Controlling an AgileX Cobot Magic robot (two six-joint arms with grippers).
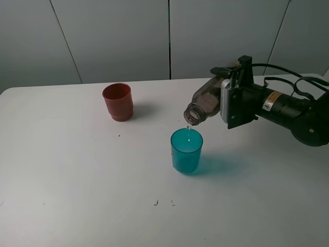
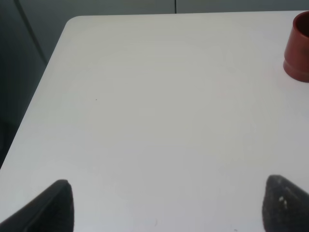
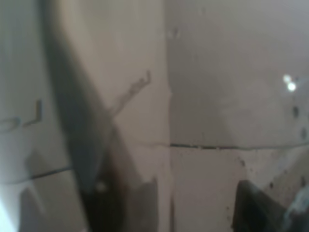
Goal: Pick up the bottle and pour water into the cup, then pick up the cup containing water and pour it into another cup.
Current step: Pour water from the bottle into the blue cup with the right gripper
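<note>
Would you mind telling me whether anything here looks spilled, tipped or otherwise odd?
Nothing stands out. The right gripper holds the bottle tilted with its mouth over the teal cup, as pouring requires; no puddle shows on the table. The red-brown cup stands upright.

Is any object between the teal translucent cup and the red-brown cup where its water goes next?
Nothing visible does. Only bare table lies between the translucent teal plastic cup and the opaque red-brown plastic cup. The tilted smoky grey-brown plastic bottle is above the teal cup, not between them.
</note>
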